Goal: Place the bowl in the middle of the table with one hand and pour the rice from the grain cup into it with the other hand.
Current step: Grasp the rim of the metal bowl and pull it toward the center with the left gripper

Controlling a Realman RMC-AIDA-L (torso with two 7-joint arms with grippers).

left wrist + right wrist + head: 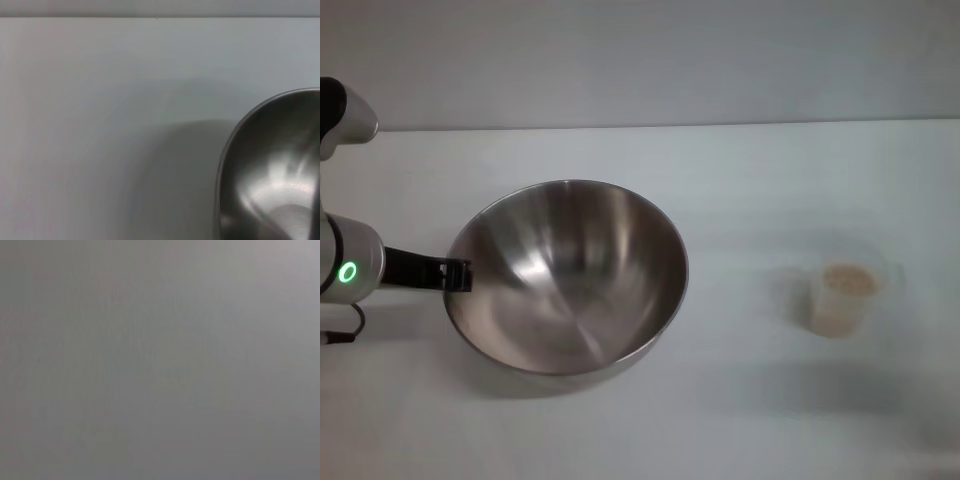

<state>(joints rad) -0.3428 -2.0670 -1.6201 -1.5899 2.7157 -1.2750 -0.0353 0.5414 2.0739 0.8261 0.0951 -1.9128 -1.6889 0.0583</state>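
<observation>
The steel bowl (570, 275) sits left of the table's (740, 180) middle, empty and shiny inside. My left gripper (455, 273) reaches in from the left edge, its black fingers (430, 270) closed on the bowl's left rim. The bowl's rim and inside also show in the left wrist view (270, 170). The clear grain cup (840, 298) stands upright on the right, apart from the bowl, with beige rice (847, 281) inside. My right gripper is out of view; the right wrist view shows only a plain grey surface.
The white table's straight far edge (670, 125) meets a pale grey wall. Bare tabletop lies between bowl and cup (740, 290).
</observation>
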